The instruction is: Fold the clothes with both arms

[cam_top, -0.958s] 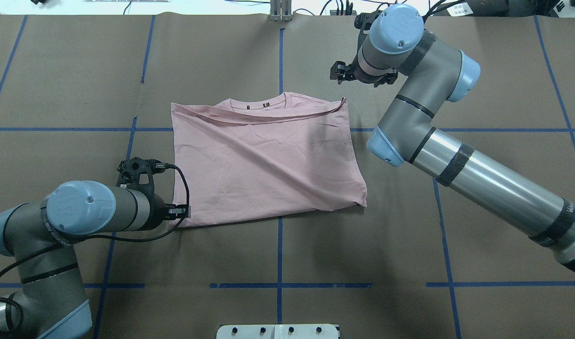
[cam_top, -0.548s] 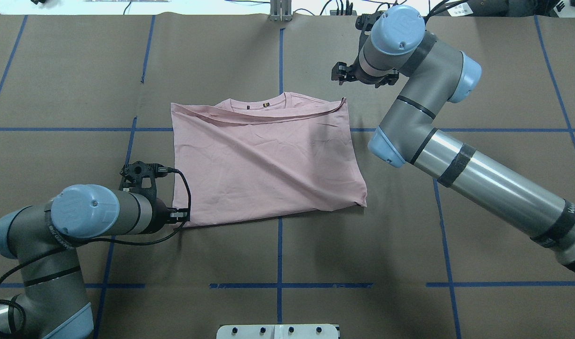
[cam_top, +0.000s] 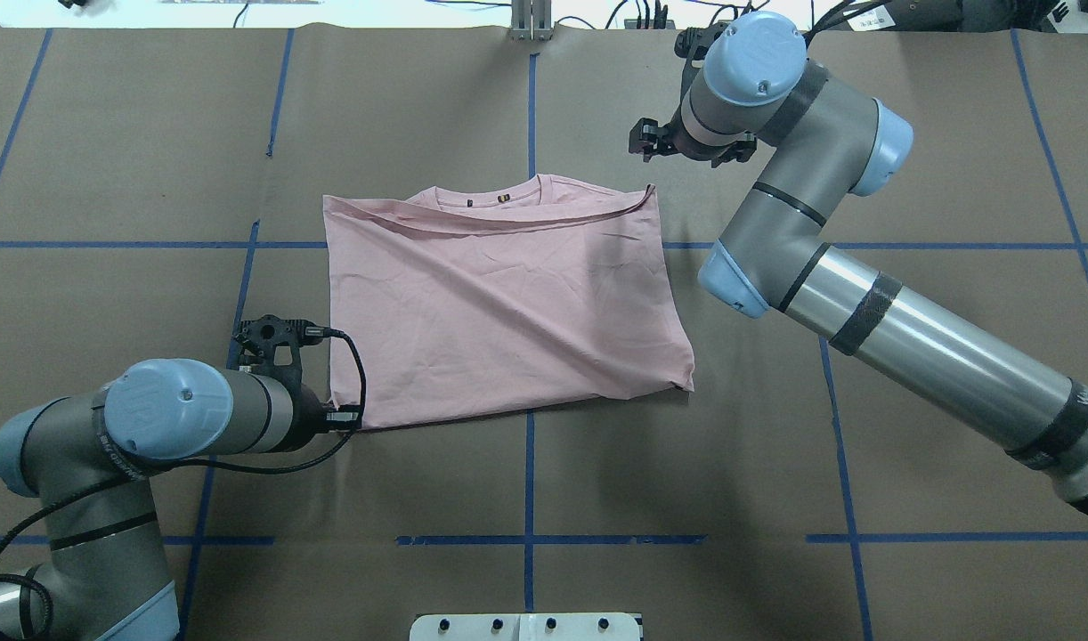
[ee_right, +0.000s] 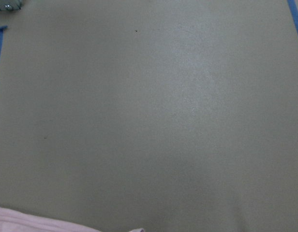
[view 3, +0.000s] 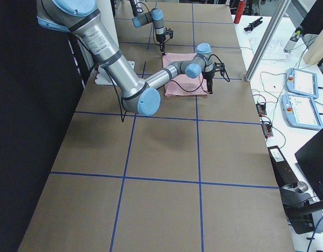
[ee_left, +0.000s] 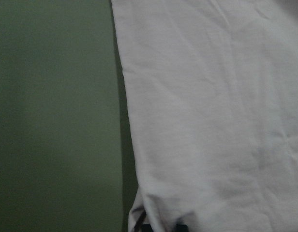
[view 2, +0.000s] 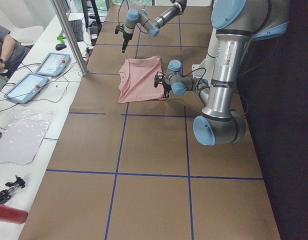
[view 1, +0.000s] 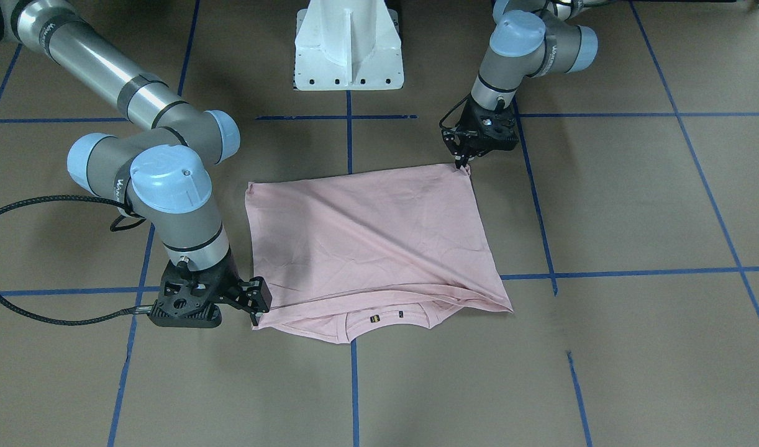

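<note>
Pink T-shirt [cam_top: 508,303] corner pinched between left fingers [cam_top: 346,415].

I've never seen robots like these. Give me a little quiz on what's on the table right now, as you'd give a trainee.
1. True or false: the T-shirt lies crumpled in a heap.
2. What shows along its edge farthest from the robot? A collar; B pocket; C zip.
3. Short answer: which gripper is at a corner of the shirt on the robot's side?
Key: 1 false, it lies folded flat; 2 A; 3 the left gripper.
</note>
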Tool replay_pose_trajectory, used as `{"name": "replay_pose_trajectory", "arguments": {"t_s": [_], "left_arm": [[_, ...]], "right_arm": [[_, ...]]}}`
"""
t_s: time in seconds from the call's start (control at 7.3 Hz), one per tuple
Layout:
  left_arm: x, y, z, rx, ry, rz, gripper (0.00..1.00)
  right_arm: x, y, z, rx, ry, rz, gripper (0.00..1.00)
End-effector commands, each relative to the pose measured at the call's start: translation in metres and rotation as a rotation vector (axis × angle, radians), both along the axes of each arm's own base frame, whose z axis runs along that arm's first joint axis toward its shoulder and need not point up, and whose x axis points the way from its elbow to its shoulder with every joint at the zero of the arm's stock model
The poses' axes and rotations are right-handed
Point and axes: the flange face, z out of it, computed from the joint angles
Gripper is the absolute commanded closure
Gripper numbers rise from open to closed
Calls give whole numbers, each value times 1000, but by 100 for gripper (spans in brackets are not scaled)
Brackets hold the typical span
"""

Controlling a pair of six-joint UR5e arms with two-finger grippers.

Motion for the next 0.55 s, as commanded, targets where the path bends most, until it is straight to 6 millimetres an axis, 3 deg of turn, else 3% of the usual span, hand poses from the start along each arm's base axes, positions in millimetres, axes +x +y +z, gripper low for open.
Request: {"name": "replay_pose_trajectory", "arguments": {"t_s": [0.0,0.14,0.27,0.41], "left_arm": [[-14,-3,9,70,-27,39,100],[-36,-33,18,148,-68,44,100],[-66,-81,34,245,-139,45,100],[-87,-132,64,285,-225,34,100]], "right_arm": [[2,0,-2,3,-4,4,0],[2,0,-1,2,-3,4,0],[2,1,1,1,-2,2,0],[2,2,1,0,-3,4,0]]}}
